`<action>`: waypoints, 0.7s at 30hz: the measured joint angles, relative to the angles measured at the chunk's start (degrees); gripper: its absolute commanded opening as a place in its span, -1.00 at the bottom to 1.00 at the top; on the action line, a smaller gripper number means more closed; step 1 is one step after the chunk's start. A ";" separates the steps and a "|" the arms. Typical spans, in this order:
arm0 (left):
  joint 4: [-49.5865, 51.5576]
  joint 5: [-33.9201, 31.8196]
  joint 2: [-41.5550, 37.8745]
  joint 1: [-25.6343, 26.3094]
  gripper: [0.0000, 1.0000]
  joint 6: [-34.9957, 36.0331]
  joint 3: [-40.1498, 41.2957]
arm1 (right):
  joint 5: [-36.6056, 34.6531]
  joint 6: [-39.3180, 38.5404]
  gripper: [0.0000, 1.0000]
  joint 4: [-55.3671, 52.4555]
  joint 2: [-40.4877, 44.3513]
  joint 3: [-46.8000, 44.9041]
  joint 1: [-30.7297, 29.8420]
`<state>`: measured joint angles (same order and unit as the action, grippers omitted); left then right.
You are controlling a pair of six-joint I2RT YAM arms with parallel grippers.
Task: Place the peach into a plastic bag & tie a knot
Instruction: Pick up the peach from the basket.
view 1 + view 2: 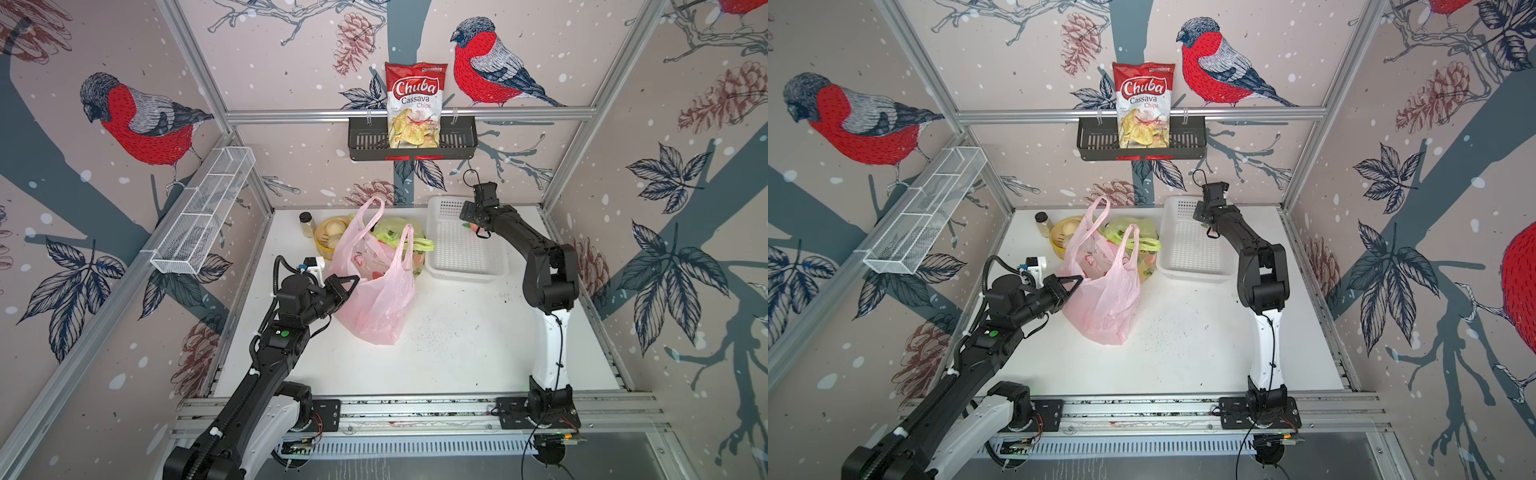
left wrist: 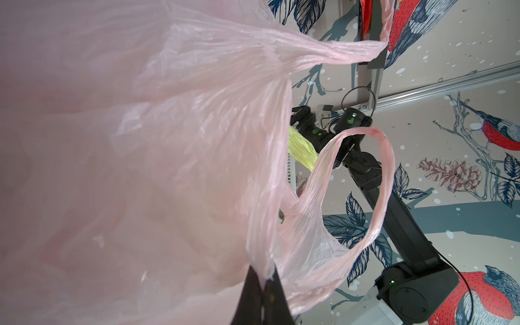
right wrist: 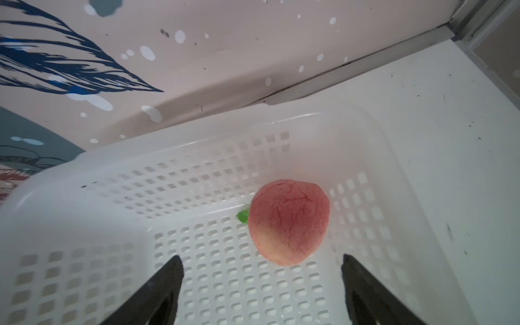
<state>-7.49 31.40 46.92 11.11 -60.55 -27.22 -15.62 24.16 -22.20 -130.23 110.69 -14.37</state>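
We judge the task to be at an early stage. The peach (image 3: 289, 222) lies near a corner of the white basket (image 3: 197, 174), not yet picked up. Our right gripper (image 3: 261, 257) hangs just over it with its jaws spread wide and touching nothing. Our left gripper (image 1: 353, 278) is pressed together on a fold at the rim of the pink plastic bag (image 1: 374, 299), holding that side up; both handle loops stand free and untied. As we see it, everything is left to do: grasping the peach, carrying it to the bag's mouth, dropping it in, then knotting the handles. Vague shapes show through the pink film, and we cannot tell what they are. The table (image 1: 457, 353) is white and scuffed with dark specks. Behind the pink bag sit a green bag (image 1: 399, 237), a yellow bowl (image 1: 322, 245) and a small jar (image 1: 306, 224). The walls carry bird-and-pinecone wallpaper in an aluminium frame. A black shelf (image 1: 461, 141) holds a chips bag (image 1: 415, 104), and a wire rack (image 1: 203, 212) hangs at the left.
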 measured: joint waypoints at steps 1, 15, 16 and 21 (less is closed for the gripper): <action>0.00 0.07 -0.04 0.00 -1.00 -0.04 0.07 | -0.68 0.00 0.79 -0.79 -1.18 1.18 0.00; 0.52 0.26 -2.56 0.00 -1.00 -0.39 0.85 | -6.23 -0.20 0.78 -3.93 -13.03 12.61 0.70; 0.55 0.26 -2.69 0.00 -1.00 -0.48 0.87 | -6.23 -0.20 0.72 -4.02 -13.35 13.00 0.87; 0.72 0.24 -2.99 0.00 -1.00 -0.50 0.92 | -6.16 -0.20 0.33 -3.93 -13.73 13.40 1.29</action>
<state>-6.76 31.64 43.92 11.11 -61.06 -26.30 -21.78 23.97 -26.13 -143.96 124.09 -13.08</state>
